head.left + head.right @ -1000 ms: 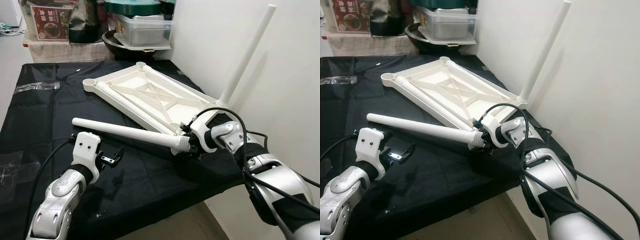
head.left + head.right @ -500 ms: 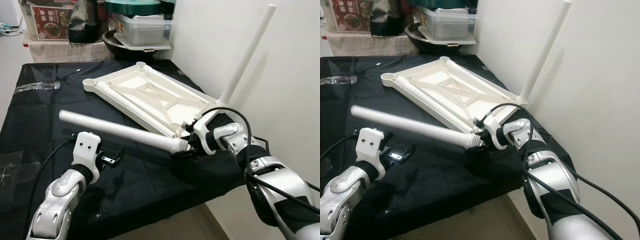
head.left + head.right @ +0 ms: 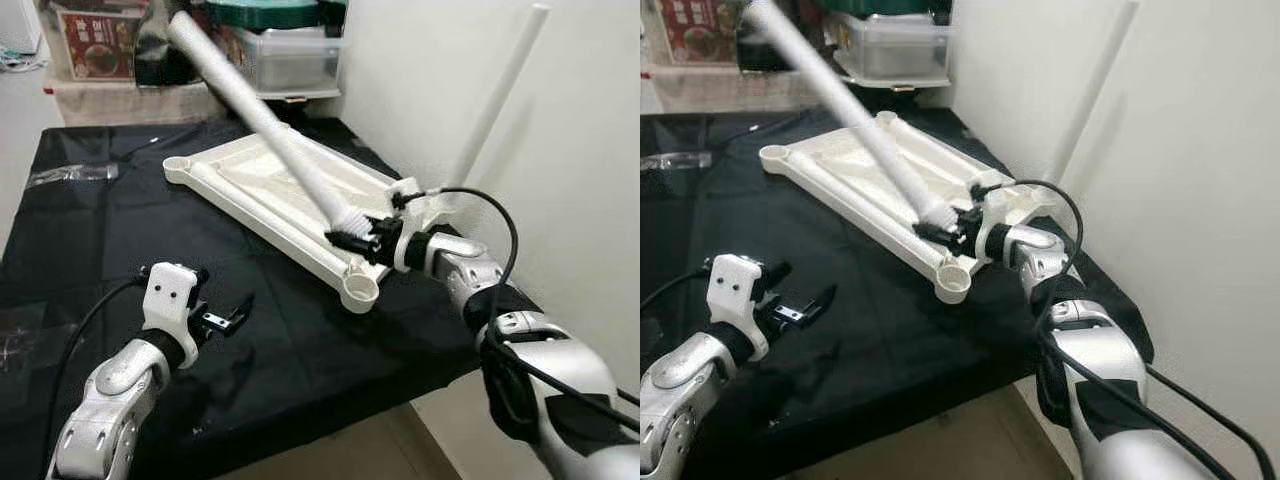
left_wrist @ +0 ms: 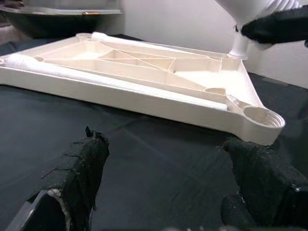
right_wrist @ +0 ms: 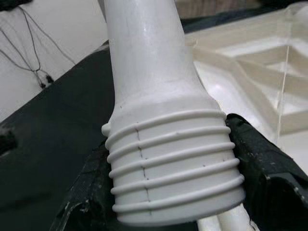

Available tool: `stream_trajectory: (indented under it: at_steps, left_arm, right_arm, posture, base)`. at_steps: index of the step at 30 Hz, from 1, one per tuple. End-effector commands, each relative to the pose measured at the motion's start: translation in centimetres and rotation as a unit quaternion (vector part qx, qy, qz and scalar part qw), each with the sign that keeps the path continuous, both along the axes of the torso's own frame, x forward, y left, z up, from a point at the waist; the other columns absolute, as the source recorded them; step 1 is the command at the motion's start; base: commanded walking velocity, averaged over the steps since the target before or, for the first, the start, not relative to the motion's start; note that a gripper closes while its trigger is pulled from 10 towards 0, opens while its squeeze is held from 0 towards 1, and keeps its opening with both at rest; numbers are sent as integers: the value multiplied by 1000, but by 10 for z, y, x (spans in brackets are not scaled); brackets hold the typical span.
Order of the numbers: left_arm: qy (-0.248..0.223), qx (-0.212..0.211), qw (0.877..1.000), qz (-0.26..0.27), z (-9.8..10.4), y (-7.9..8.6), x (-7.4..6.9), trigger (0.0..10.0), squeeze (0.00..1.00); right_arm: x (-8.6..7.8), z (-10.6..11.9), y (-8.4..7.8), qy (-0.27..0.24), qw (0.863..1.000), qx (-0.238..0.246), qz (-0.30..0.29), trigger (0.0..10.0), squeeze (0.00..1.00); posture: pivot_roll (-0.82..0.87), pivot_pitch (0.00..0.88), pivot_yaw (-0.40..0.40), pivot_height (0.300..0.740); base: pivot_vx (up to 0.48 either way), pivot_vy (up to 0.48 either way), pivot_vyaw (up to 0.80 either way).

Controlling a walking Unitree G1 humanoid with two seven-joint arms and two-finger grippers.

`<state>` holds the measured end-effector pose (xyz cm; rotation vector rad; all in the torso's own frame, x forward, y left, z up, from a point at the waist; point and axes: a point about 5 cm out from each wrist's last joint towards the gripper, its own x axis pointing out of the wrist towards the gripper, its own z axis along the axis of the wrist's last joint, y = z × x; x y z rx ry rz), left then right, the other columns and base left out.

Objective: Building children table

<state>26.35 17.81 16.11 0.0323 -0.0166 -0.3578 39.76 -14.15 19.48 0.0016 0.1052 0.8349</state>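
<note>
Right gripper fingers clamp the white leg at its threaded end, above the inverted frame's corner socket; align threads squarely before turning; left gripper fingers spread wide.

No legible text anywhere. Red printed box at the far end, behind the black-covered table, carries light-coloured characters and a picture of a bowl, too small and blurred to read. No markings seen on the white table parts or the robot arms.
</note>
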Motion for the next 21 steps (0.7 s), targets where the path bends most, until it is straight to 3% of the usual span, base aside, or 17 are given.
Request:
stream_trajectory:
  at_steps: [1, 5, 6, 7, 9, 10, 14, 21]
  left_arm:
    - [1, -14, 1000, -8, 0, -2, -2, 10000, 0]
    - [-3, -39, 999, -16, 3, -4, -3, 10000, 0]
    - [-10, -86, 996, -28, 9, -6, -3, 10000, 0]
    - [-16, -122, 992, -39, 15, -8, -2, 10000, 0]
    - [-16, -122, 992, -39, 15, -8, -2, 10000, 0]
    - [-22, -147, 988, -51, 22, -9, 2, 10000, 0]
    - [-36, -181, 980, -74, 34, -11, 8, 10000, 0]
    - [-37, -190, 975, -110, 38, -14, 9, 10000, 0]
  right_arm:
    - [1, 6, 0, -13, 1000, 22, -3, 0, 0]
    - [0, 2, 7, -14, 999, 41, -4, 0, 0]
    - [-3, -3, 26, -36, 995, 83, -34, 0, 0]
    - [-9, -7, 41, -57, 989, 121, -65, 0, 0]
    - [-9, -7, 41, -57, 989, 121, -65, 0, 0]
    - [-17, -10, 52, -87, 983, 137, -90, 0, 0]
    - [-30, -20, 65, -113, 976, 140, -123, 0, 0]
    - [-38, -26, 77, -128, 972, 138, -143, 0, 0]
  posture:
    - [73, 0, -131, 740]
    - [44, 0, -107, 740]
    - [-21, 0, -18, 740]
    - [-36, 0, 9, 740]
    - [-36, 0, 9, 740]
    - [-44, 0, 35, 740]
    - [-86, 0, 98, 740]
    - [-117, 0, 177, 740]
  base:
    - [0, 0, 0]
    - [0, 0, 0]
    - [0, 0, 0]
    - [0, 0, 0]
    - [0, 0, 0]
    - [0, 0, 0]
    - [0, 0, 0]
    - [0, 0, 0]
